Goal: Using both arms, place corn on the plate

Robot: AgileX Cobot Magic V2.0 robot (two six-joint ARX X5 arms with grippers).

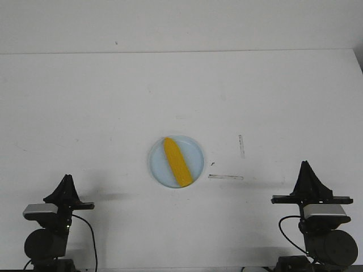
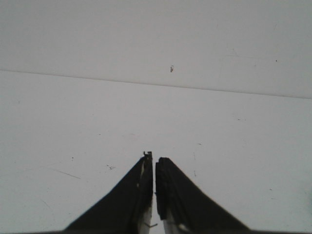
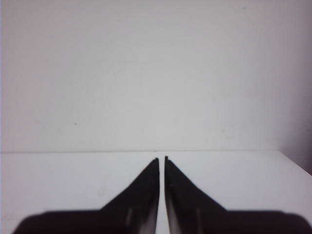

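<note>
Lying diagonally on the plate point(image 1: 195, 152), the corn point(image 1: 176, 161) appears placed; left gripper point(image 2: 154, 163) and right gripper point(image 3: 162, 161) pressed together, empty, well apart from it; nothing apparently left to do.

White table point(image 1: 85, 102), scuffed, far edge meets white wall. Pale blue plate point(image 1: 156, 164) sits directly on it, near centre. Two tape marks point(image 1: 226, 177) on table just right of plate, near right side.

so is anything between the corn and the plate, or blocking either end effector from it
Nothing visible. The corn already lies on the plate, slanted across it. Both arms sit back at the near table edge, the left end effector and right end effector shut and empty, with only bare white table between them and the plate.
</note>
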